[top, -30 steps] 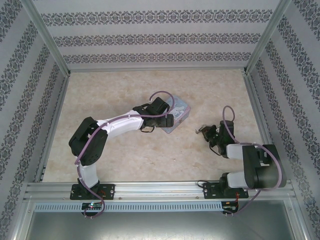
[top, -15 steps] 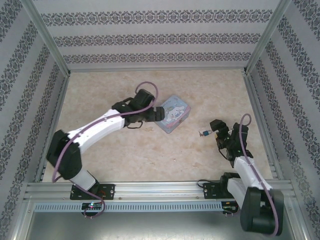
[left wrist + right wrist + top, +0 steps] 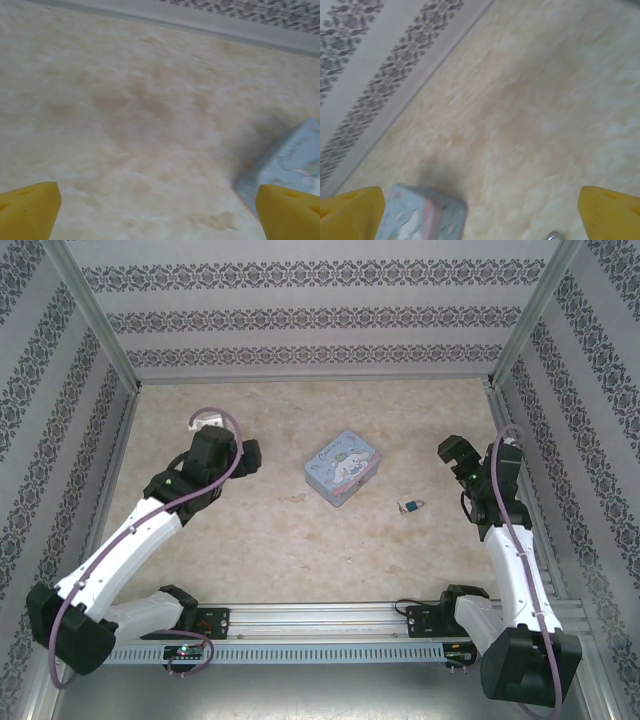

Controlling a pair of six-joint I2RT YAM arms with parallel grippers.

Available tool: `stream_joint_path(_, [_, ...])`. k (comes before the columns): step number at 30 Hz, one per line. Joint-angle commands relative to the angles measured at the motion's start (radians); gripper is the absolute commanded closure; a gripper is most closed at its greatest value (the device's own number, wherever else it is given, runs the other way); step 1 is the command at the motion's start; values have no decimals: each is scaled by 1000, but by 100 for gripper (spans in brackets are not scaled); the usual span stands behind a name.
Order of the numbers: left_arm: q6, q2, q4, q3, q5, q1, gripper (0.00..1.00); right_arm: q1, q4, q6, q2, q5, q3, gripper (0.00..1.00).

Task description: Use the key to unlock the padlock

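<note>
Patterned walls (image 3: 320, 320) fence my mottled beige table (image 3: 280, 540) on three sides, with wide bare room around. The tiny dark padlock (image 3: 411, 506) lies right of centre, below-right of the rounded pastel tin (image 3: 344, 466). My right gripper (image 3: 450, 450) hangs spread near it, upper right. My left gripper (image 3: 250, 454), also spread, is well apart, centre left.

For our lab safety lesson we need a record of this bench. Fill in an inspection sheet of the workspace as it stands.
Surface: beige marbled table.
Job's things: padlock lies on the table, ungripped; key too small to tell.
Clutter: cartoon tin, lid on, left of the padlock.
Grippers: left gripper and right gripper open, holding nothing.
Cables: purple cable loops along each arm.
Surroundings: patterned walls, metal frame.
</note>
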Motion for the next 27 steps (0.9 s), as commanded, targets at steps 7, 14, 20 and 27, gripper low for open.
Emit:
stream_joint_path(7, [321, -111, 424, -268, -223, 91, 0, 217, 311, -526, 71, 484, -88, 2])
stream_joint_path(14, [374, -69, 680, -430, -130, 238, 0, 237, 607, -609, 210, 447, -198, 2])
stream_joint_path(20, [392, 111, 905, -508, -67, 312, 0, 235, 810, -653, 338, 397, -273, 2])
stream_joint_path(27, [416, 290, 1160, -590, 6, 359, 1, 211, 1141, -691, 481, 269, -380, 2])
